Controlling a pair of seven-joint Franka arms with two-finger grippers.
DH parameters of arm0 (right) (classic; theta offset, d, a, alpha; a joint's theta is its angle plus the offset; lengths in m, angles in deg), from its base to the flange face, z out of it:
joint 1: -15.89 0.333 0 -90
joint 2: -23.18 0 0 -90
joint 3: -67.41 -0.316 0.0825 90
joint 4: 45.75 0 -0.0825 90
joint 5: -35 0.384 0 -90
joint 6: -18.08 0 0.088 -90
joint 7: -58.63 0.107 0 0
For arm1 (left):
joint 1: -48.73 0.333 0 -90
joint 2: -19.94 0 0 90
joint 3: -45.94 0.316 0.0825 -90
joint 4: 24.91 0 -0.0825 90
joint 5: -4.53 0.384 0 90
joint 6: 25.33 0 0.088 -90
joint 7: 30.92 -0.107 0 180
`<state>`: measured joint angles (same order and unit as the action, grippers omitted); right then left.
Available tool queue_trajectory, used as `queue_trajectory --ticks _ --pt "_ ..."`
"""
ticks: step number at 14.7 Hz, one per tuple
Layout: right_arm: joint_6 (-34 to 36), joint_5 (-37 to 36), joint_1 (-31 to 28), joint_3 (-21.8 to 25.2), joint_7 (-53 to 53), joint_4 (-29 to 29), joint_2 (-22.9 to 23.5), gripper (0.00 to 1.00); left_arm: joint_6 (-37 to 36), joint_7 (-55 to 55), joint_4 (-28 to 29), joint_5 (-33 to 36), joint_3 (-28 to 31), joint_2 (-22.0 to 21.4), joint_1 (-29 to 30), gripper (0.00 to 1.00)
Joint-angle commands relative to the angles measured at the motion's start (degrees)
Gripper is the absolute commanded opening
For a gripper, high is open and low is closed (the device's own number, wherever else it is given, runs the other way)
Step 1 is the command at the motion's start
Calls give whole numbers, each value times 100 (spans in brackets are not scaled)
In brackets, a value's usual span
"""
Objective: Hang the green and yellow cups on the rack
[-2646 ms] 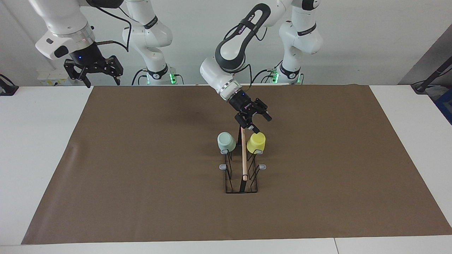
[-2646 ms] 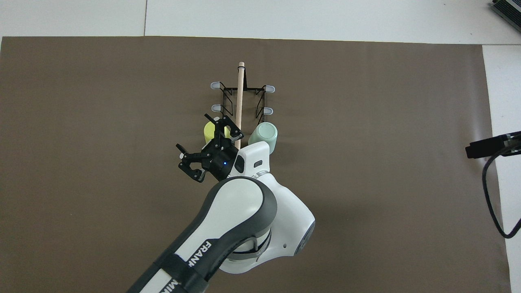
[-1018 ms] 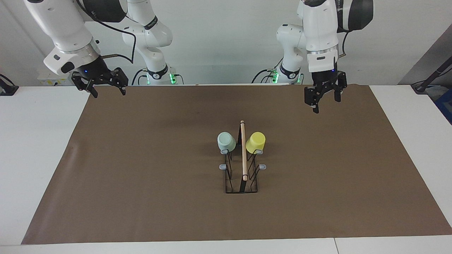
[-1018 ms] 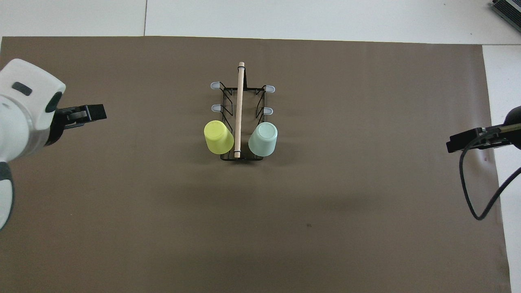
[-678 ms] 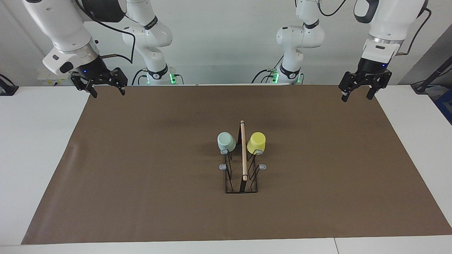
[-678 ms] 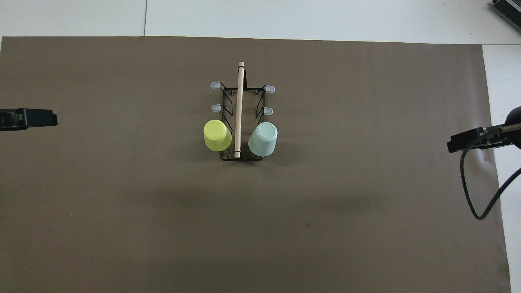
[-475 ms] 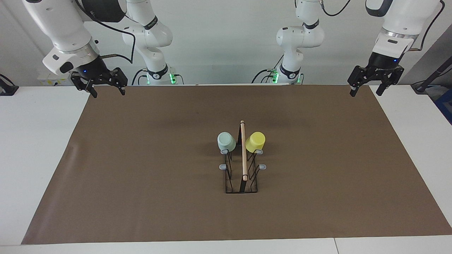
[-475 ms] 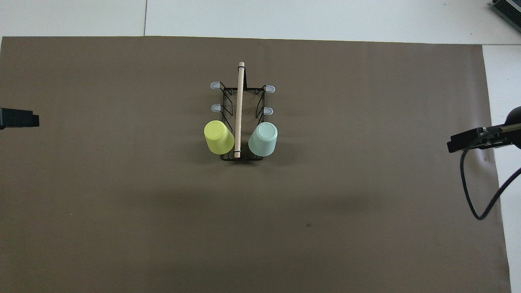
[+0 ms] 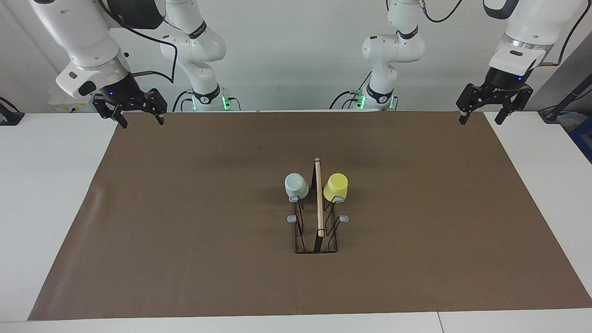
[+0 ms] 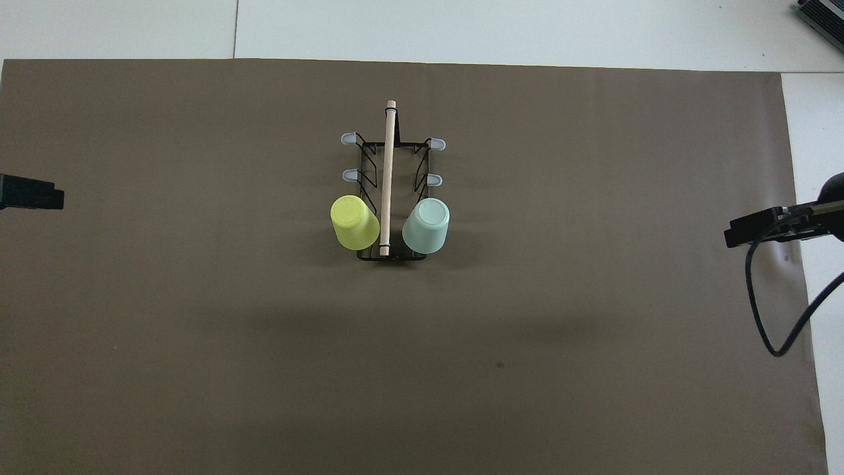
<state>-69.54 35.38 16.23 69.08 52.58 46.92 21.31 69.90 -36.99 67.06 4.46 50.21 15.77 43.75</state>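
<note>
Now we see our left gripper (image 9: 482,114) hanging empty with its fingers spread, raised over the side of the brown mat (image 9: 185,231) at the left arm's end of the table, about level with the rack. Our right gripper (image 9: 138,116) hangs the same way, fingers apart and holding nothing, over the mat's matching side at the right arm's end. Both arms wait there, and in the overhead view only a dark tip of each shows at the picture's sides. We take the rack (image 9: 316,231) as our landmark: it stands at the middle of the mat, well apart from both grippers and about midway between them. Its long axis, marked by the light wooden rod (image 9: 318,199) along its top, runs straight away from the robots. The green cup (image 9: 296,186) sits upside down on a peg of the pair nearest the robots, on the rack's side toward the right arm's end; its closed base points up and leans a little outward from the rod. The yellow cup (image 9: 336,187) sits likewise on the peg across the rod from it, toward the left arm's end, base up and tilted slightly outward. We see the four remaining grey-tipped pegs (image 10: 434,179), farther from the robots than the cups, standing bare.
</note>
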Motion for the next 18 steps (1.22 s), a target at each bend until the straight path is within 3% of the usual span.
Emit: queue_trajectory --ticks 1,11,18 --pt "35 112 -78 -35 68 102 -103 100 -294 -131 -179 -107 -22 83 15 100" --pt "35 112 -78 -35 68 102 -112 100 -769 -210 -153 -63 -365 -22 252 100" --pt "35 112 -78 -35 68 102 -103 100 -777 -237 -275 -81 -523 171 385 100"
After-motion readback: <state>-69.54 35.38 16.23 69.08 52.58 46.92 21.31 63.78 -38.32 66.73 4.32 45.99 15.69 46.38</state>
